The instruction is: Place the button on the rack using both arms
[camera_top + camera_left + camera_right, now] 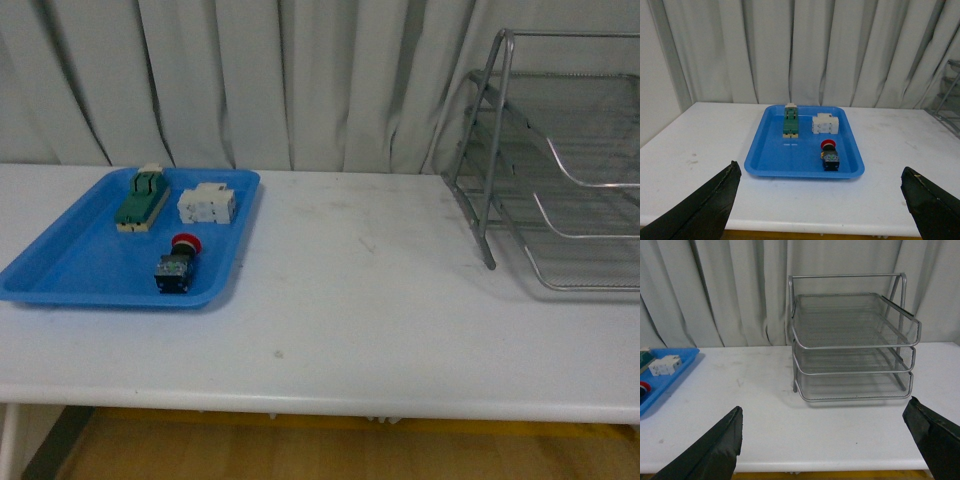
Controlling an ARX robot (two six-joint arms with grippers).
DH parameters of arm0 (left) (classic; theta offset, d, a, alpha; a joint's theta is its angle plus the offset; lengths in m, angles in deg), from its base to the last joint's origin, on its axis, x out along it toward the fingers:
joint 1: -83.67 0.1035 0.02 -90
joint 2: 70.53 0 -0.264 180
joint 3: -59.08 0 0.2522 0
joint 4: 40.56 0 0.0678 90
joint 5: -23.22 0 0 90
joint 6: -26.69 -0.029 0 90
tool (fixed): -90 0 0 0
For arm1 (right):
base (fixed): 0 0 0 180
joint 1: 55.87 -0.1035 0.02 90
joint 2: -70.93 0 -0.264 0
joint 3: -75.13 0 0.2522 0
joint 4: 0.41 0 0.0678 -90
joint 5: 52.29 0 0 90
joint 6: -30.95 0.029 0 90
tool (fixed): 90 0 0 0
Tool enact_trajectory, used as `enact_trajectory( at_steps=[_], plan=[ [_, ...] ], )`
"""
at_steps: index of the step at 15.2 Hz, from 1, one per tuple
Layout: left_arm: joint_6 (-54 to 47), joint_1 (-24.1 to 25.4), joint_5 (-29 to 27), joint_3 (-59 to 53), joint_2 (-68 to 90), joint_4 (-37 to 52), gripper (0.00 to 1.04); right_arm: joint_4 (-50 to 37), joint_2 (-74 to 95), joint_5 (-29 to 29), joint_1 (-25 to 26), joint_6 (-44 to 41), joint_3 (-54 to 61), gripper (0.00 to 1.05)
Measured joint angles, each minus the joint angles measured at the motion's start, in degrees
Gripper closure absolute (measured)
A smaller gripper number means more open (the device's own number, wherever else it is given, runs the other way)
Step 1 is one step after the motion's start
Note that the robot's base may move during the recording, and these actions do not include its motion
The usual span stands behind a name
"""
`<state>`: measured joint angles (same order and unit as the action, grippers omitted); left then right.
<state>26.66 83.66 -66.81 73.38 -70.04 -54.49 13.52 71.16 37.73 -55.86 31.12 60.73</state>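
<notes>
The left claw [819, 168] is spread wide, its two dark fingers [705, 210] far apart and holding nothing. Straight ahead of it, well apart, a blue tray [770, 150] sits on the white table [700, 150]. The button [830, 156] lies in the part of the tray nearest this claw, slightly toward its right finger, with the red cap pointing away. Beyond the button sit a green-and-cream block [790, 122] and, to its right, a white block [825, 124]. The right claw [825, 405] is likewise wide open and empty. The rack [855, 335] stands on the table ahead of it, well apart, its three open tiers facing the claw.
</notes>
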Motion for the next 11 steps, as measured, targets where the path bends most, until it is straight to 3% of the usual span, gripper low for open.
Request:
enact_trajectory(
  at_steps=[9,10,11],
  plan=[
    [0.02,0.00,0.00,0.00,0.00,0.00,0.07,0.22,0.07,-0.52,0.11,0.13,-0.02,0.06],
    [0.02,0.00,0.00,0.00,0.00,0.00,0.07,-2.36,4.74,-10.25,4.90,5.86,-0.28,0.06],
    [0.02,0.00,-0.02,0.00,0.00,0.02,0.07,-10.91,14.88,-17.27,10.64,12.83,-1.51,0.06]
  ],
)
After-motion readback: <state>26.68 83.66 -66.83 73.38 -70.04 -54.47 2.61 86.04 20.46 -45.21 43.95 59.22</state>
